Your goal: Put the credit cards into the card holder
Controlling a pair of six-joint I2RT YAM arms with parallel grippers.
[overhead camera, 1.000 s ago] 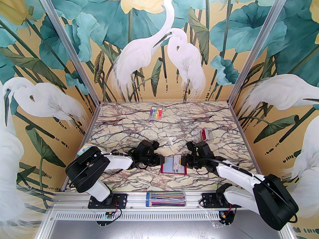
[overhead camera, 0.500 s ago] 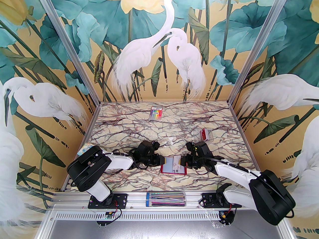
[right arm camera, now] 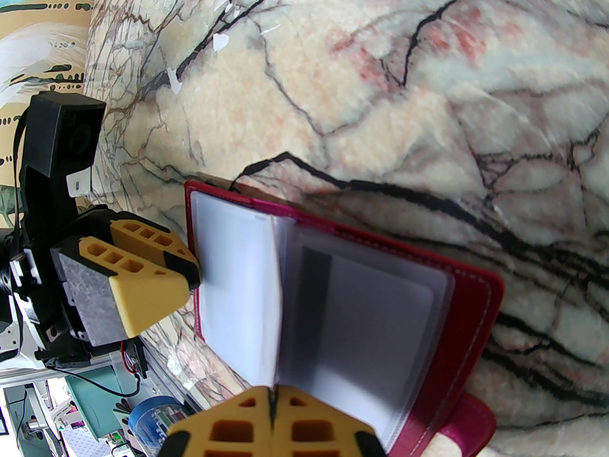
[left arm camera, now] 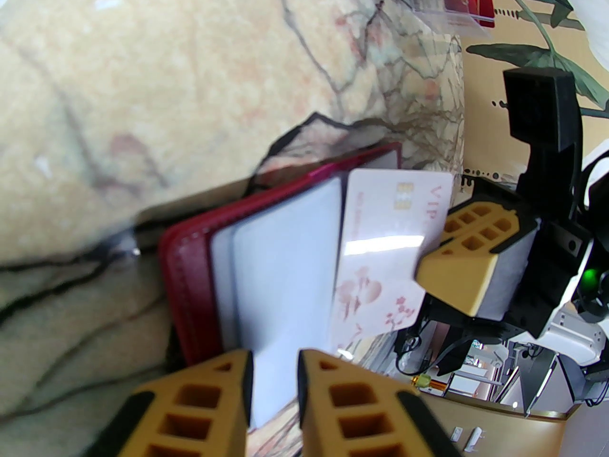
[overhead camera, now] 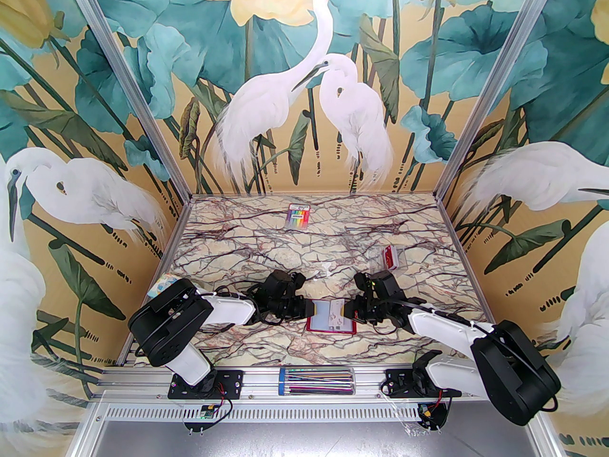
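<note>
Black-and-white arms: stretched low, met tip to tip at the wallet (overhead camera: pixel 333 331).
Left gripper (left arm camera: pixel 273 364): fingers narrow, a sleeve (left arm camera: pixel 280 274) seen in the gap; grip cannot be told.
Right gripper (right arm camera: pixel 273 398): clamped on the card (left arm camera: pixel 380 255), held on edge.
Writing: "VIP" is read on the card.
Card: pale pink, gold chip, flowers.
Wallet: dark red, laid open on the table (overhead camera: pixel 266 250).

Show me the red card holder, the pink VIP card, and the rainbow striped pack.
card holder (right arm camera: pixel 476 312): right wrist view, red cover.
pink VIP card (left arm camera: pixel 385 250): left wrist view, face middle.
rainbow striped pack (overhead camera: pixel 298 216): top external view, striped middle.
</note>
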